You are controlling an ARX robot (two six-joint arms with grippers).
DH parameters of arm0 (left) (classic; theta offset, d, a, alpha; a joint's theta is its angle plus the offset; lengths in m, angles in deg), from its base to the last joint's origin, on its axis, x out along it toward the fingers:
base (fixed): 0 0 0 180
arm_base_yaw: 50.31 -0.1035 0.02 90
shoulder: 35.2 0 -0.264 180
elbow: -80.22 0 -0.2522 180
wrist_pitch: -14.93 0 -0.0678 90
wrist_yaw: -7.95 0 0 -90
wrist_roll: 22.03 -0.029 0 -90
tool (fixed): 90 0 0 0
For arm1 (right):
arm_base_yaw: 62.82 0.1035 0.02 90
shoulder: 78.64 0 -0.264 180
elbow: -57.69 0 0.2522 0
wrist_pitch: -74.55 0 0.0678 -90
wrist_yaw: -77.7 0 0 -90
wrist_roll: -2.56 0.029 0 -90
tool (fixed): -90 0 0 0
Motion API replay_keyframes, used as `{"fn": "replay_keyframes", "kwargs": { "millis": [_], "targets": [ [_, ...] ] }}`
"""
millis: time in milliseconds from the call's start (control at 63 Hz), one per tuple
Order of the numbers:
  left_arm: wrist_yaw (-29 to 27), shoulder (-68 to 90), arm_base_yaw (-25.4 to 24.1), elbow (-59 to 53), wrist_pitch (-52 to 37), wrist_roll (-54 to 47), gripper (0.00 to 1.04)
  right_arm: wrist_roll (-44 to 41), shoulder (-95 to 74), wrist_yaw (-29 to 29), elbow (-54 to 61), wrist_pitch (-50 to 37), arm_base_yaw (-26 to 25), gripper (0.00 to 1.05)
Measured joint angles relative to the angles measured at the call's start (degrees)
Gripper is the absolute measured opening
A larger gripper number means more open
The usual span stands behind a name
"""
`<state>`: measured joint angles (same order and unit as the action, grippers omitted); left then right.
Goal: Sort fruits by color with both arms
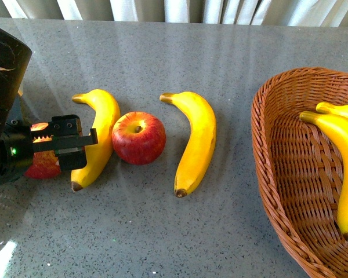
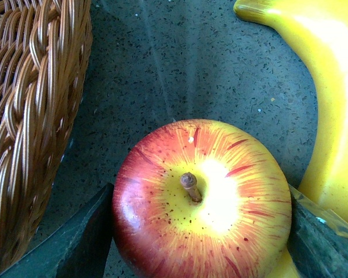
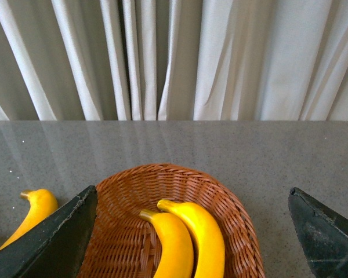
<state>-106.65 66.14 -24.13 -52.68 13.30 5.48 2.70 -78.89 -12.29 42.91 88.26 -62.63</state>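
— Apples?
— Two, glossy red, yellow-streaked. The held apple (image 2: 203,191), stem up, sits between the jaws of the left gripper (image 2: 202,237), both touching its sides. The loose apple (image 1: 138,138) stands upright on the table (image 1: 220,58), against the left banana (image 1: 98,136).
— Bananas?
— Four, yellow, brown-tipped. The left banana and the middle banana (image 1: 195,142) lie flat, flanking the loose apple. The third banana (image 3: 175,249) and fourth banana (image 3: 203,240) touch, side by side in the basket (image 3: 122,191).

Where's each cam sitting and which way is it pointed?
Front: on the body, looking down over the grey table; left pincer shows at left.
Left wrist: looks down between its fingers onto the gripped apple, a wicker basket beside.
Right wrist: above the banana basket, facing the curtain; right pincer shows open.
Shared: front and right wrist both see that basket's two bananas.
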Motion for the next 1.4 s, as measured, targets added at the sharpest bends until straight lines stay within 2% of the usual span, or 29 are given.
{"fn": "replay_keyframes", "kwargs": {
  "millis": [190, 333, 492, 714, 810, 968, 1016, 1175, 1397],
  "targets": [
    [-1.9, -9.3, 2.3, -2.1, 2.1, -0.5, 0.71, 0.0, 0.0, 0.0, 0.0, 0.0, 0.0, 0.96],
    [-3.2, -19.2, 1.6, -3.0, 4.5, -2.5, 0.71, 0.0, 0.0, 0.0, 0.0, 0.0, 0.0, 0.96],
    [-3.8, -26.7, -4.6, -4.5, 6.1, -5.3, 0.71, 0.0, 0.0, 0.0, 0.0, 0.0, 0.0, 0.96],
    [-1.5, -26.3, -15.0, -8.3, 4.7, -7.1, 0.71, 0.0, 0.0, 0.0, 0.0, 0.0, 0.0, 0.96],
    [-0.9, -23.5, -18.4, -9.6, 2.9, -7.2, 0.71, 0.0, 0.0, 0.0, 0.0, 0.0, 0.0, 0.96],
    [-0.5, -20.3, -21.5, -11.0, 0.9, -7.1, 0.71, 0.0, 0.0, 0.0, 0.0, 0.0, 0.0, 0.96],
    [-0.3, -20.0, -21.8, -11.2, 0.7, -7.1, 0.71, 0.0, 0.0, 0.0, 0.0, 0.0, 0.0, 0.96],
    [0.0, -20.0, -21.7, -11.8, 0.0, -6.9, 0.97, 0.0, 0.0, 0.0, 0.0, 0.0, 0.0, 0.96],
    [-0.6, -21.0, -18.8, -12.0, 0.8, -6.5, 0.96, 0.0, 0.0, 0.0, 0.0, 0.0, 0.0, 0.96]
  ]
}}
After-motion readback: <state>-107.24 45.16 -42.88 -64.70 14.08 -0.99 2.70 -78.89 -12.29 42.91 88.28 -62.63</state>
